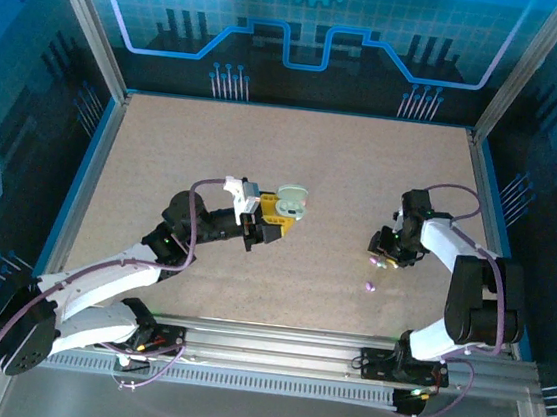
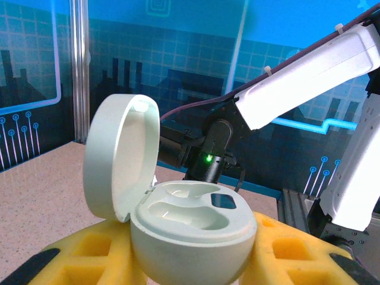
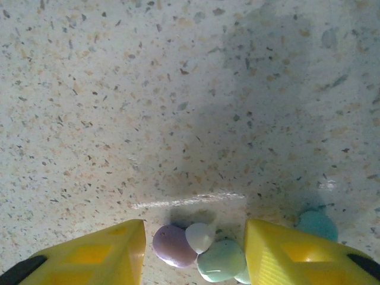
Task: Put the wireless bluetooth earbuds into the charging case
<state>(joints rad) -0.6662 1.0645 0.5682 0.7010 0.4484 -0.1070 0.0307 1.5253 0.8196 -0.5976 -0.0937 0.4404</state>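
Note:
The charging case (image 2: 190,219), a pale green-white pebble, has its lid (image 2: 119,154) swung up and both wells bare. My left gripper (image 2: 196,264) is shut on its lower body, one yellow finger (image 2: 77,261) on each side; from above the case (image 1: 292,202) hangs mid-table. My right gripper (image 3: 195,252) is open and low over the table at the right (image 1: 386,253). Between its jaws lie several earbuds in a touching cluster: a purple one (image 3: 172,246), a white one (image 3: 200,236) and a teal one (image 3: 221,259). Another teal piece (image 3: 316,225) lies outside the right finger (image 3: 285,255).
A lone purple earbud (image 1: 370,287) lies on the speckled tabletop (image 1: 295,150) just in front of the right gripper. Metal frame rails (image 1: 100,138) border the table on both sides, and the arm bases stand along the near rail (image 1: 273,344).

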